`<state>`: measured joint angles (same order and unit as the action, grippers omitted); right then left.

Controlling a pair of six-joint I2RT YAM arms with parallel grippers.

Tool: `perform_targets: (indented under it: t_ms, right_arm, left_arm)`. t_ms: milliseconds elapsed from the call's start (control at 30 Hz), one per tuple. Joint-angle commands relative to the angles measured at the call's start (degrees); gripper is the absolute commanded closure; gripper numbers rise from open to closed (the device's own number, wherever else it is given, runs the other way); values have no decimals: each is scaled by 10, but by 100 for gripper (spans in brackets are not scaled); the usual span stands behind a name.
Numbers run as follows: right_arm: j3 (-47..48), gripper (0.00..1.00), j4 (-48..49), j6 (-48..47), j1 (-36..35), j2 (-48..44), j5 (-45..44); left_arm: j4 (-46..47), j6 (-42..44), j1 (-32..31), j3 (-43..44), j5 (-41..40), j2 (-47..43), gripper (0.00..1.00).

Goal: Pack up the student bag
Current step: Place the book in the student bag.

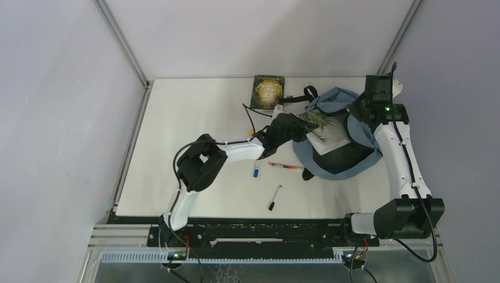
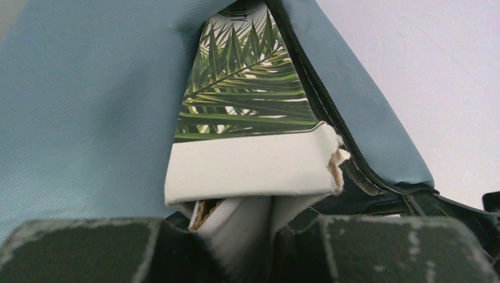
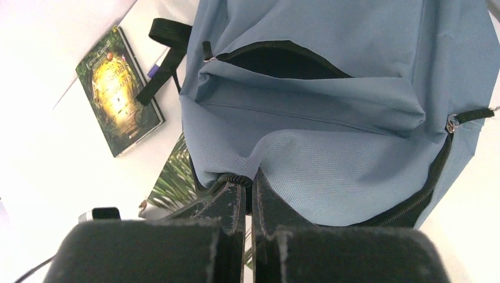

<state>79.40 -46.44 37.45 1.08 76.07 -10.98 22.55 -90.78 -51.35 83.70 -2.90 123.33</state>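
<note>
The student bag (image 1: 334,98), blue-grey with black zip trim, lies at the right of the table with its main compartment gaping open. My right gripper (image 1: 358,111) is shut on the bag's zip edge (image 3: 239,179) and holds that rim up. My left gripper (image 1: 290,127) is shut on a palm-leaf book (image 2: 247,100), clamping its white pages near a torn lower corner (image 2: 336,162). The book's far end sits inside the bag's opening, between the fabric (image 2: 88,118) and the zip (image 2: 321,103). The same book's leafy corner (image 3: 174,183) shows under the bag's rim.
A second book with a green and gold cover (image 1: 268,91) lies at the back of the table beside a black strap (image 1: 298,98). A red pen (image 1: 286,167), a blue-capped marker (image 1: 256,171) and a black pen (image 1: 275,197) lie left of the bag, nearer the front.
</note>
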Motion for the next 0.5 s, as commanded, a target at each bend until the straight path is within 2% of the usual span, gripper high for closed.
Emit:
perform_targets:
  t_ms: [0,100,233,367,467]
  right_arm:
    - [7,100,42,-42,-1,-33,26]
    - [9,100,42,-59,-3,-28,49]
    - [11,100,36,-76,-8,-21,74]
    - [14,100,31,-82,-10,-20,81]
    - [20,100,24,-90,-9,-17,89]
  left_arm:
    - [9,47,-5,94,-19,12,83]
    - [-32,59,-9,137,-24,40,83]
    - [-28,52,-14,165,-47,68,84]
    - [-29,49,-15,192,-58,92,89]
    - [-41,52,-21,221,-63,108,82]
